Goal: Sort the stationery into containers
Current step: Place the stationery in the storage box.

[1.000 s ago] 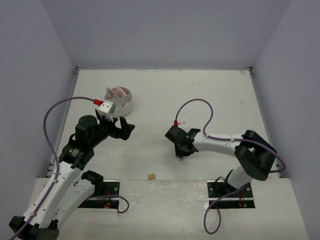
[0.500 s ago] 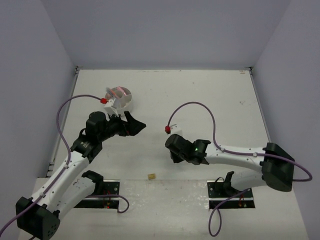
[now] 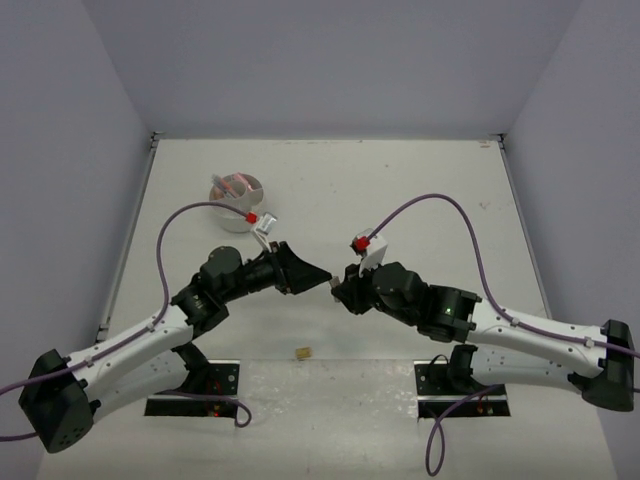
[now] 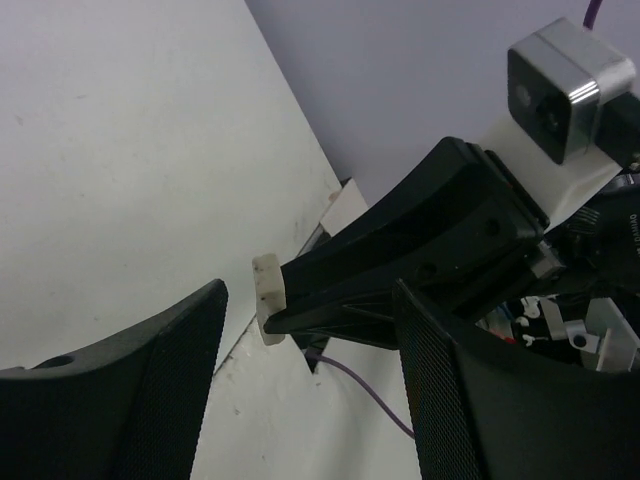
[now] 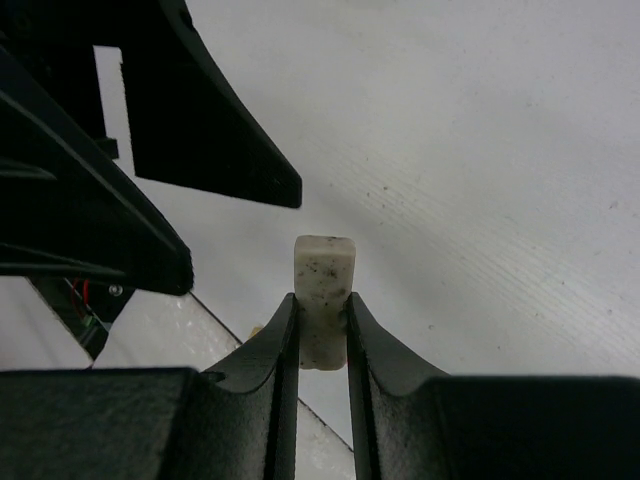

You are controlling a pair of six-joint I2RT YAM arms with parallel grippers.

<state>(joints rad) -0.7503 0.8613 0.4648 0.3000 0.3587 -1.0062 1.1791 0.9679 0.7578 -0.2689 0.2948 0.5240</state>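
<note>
Right gripper (image 5: 322, 308) clamped on a white speckled eraser (image 5: 324, 262), whose ends both show past the jaws. Left gripper (image 3: 322, 281) meets it tip to tip, spread wide, its fingers (image 4: 150, 380) flanking the eraser without touching it. White tub (image 3: 238, 190) sits well behind the left gripper, its contents indistinct. Bare table (image 3: 420, 180) lies open beyond both.
</note>
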